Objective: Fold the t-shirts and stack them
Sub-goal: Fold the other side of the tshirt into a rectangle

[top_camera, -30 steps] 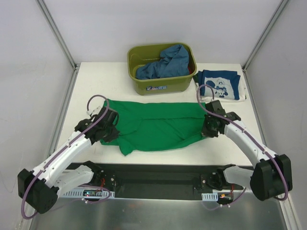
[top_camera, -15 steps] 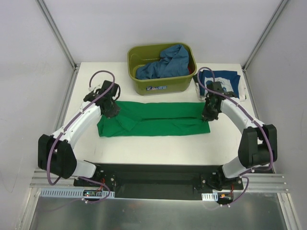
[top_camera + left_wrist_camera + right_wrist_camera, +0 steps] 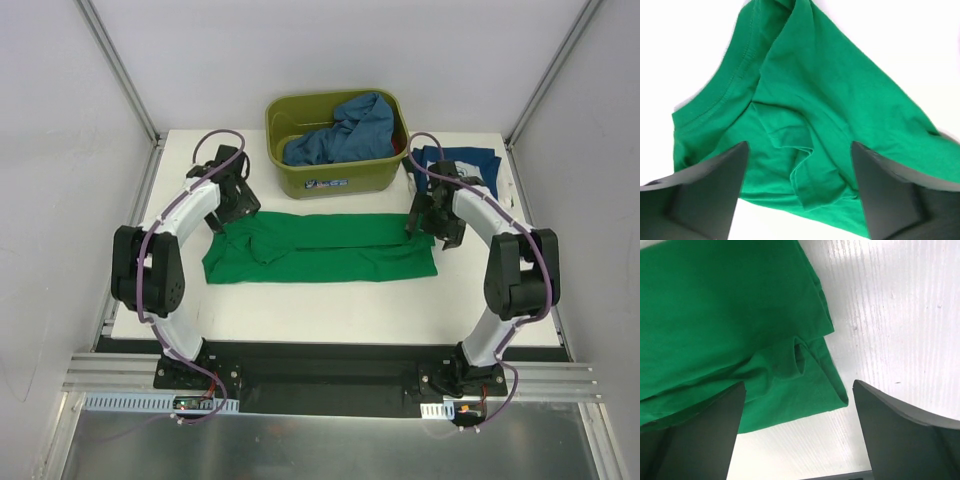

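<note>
Left gripper (image 3: 797, 150) jaws wide apart, empty, over left end of green shirt (image 3: 320, 248). Right gripper (image 3: 800, 385) jaws apart, empty, over right end. Shirt lay as long flat strip, middle of frame. Long fold looked done. Next, likely: grab one end, fold it across. Navy shirt (image 3: 470, 170) folded, upper right. Blue shirt (image 3: 345, 130) in tub (image 3: 330, 182).

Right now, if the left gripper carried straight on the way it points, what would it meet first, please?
Most likely the green shirt: the left gripper points down at its rumpled end, fingers open, though the gap is hard to judge.
</note>
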Controlling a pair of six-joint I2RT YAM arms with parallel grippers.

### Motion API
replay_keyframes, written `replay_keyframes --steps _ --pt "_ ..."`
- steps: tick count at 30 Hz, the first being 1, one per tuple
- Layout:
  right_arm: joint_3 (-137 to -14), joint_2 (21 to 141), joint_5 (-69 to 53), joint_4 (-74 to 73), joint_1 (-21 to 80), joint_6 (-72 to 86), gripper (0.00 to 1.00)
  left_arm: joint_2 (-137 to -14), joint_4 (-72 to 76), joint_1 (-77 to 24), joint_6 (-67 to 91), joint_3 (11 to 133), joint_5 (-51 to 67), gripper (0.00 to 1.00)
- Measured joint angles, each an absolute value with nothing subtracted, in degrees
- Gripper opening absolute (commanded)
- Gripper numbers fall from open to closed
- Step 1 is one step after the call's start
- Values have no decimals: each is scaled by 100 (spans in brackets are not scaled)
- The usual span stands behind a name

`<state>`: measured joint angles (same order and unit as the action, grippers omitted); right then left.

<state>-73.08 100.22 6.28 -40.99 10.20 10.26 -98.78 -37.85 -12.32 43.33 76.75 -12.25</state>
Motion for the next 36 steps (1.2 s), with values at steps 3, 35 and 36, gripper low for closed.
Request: replay_keyframes --steps 3,35,36 --pt "-7262 9883 624 -4075 1026 980 97 -9830 -3789 -1232 4303 7675 -1129 99" --pt "-5371 9347 -1374 -1872 2014 1092 97 -9953 -1621 -1463 4606 6342 1066 99" --pt "-5371 9347 -1369 -1872 2014 1092 97 -10001 -1592 -1463 4606 6420 1066 99"
